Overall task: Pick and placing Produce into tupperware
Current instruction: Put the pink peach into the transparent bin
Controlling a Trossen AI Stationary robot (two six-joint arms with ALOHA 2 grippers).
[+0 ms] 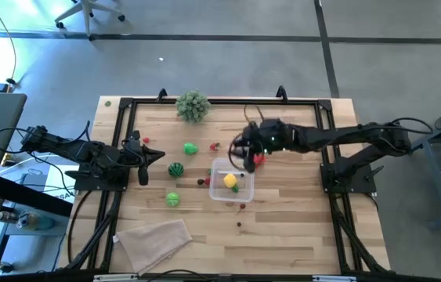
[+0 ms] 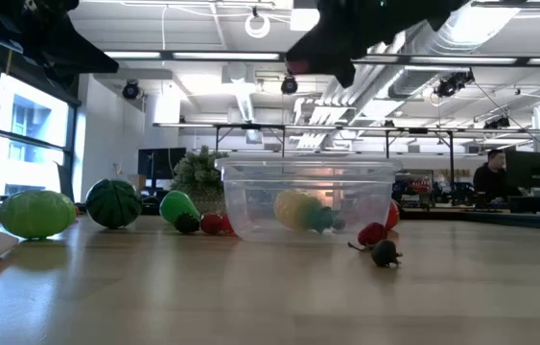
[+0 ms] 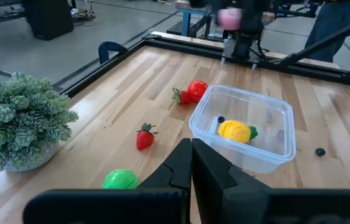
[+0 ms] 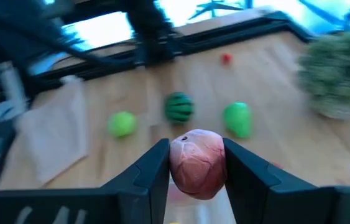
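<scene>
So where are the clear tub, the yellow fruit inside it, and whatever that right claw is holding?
Tupperware (image 3: pixel 283 111), left wrist view, on its far rim.
Yellow fruit (image 3: pixel 234 130), left wrist view, on its middle.
Red fruit (image 4: pixel 198 163), right wrist view, on its front, between the right gripper's fingers.

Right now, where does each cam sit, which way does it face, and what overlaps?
High: overhead, straight down; both arms, tupperware.
Low: table height, across the table into the room; arms dark overhead.
Left wrist: past the shut left gripper toward the tupperware.
Right wrist: right gripper holding a red produce piece.
Shared: yellow fruit.
</scene>
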